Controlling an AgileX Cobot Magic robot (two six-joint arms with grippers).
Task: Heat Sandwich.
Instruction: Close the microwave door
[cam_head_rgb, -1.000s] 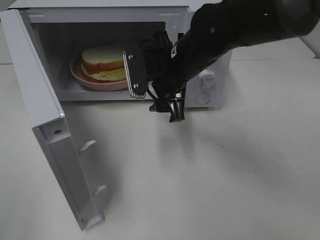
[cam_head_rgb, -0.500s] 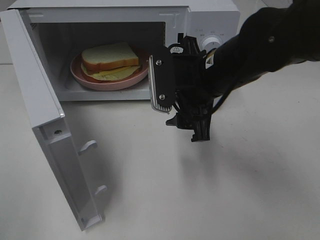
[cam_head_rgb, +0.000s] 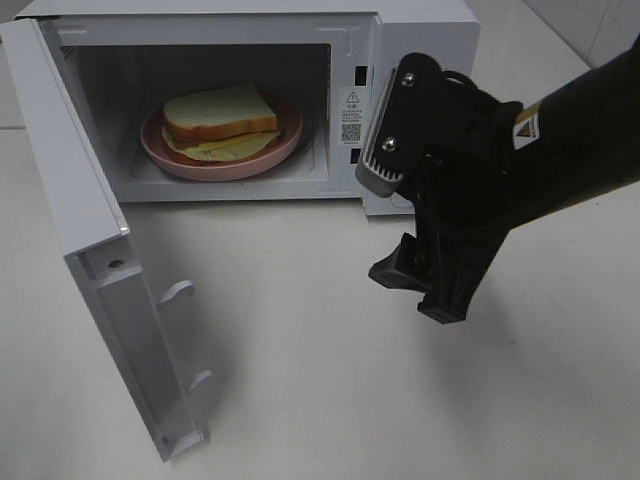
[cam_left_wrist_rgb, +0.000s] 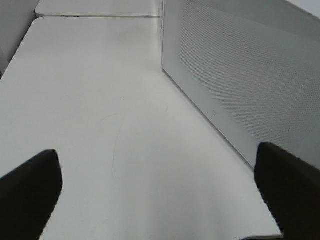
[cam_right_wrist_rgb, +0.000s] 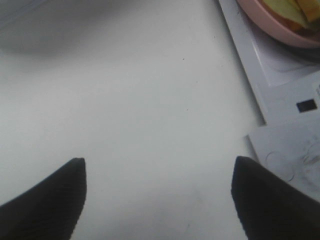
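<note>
Evidently the loading step is done: the sandwich (cam_head_rgb: 222, 115) sits on its pink plate (cam_head_rgb: 152, 142) inside the microwave (cam_head_rgb: 425, 40), beyond the right gripper (cam_head_rgb: 415, 295), which hangs empty with jaws spread. The left gripper (cam_left_wrist_rgb: 160, 185) is likewise spread and empty. Next, I judge, the open door (cam_head_rgb: 70, 200) needs swinging shut.

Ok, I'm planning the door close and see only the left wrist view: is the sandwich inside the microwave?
Observer: Yes, the sandwich sits on the pink plate inside the microwave.
Operator: Is the door open?
Observer: Yes, the door is swung wide open toward the left arm's side.
Operator: And the right gripper?
Observer: The right gripper is open and empty above the table, in front of the microwave's right end, outside the cavity.
</note>
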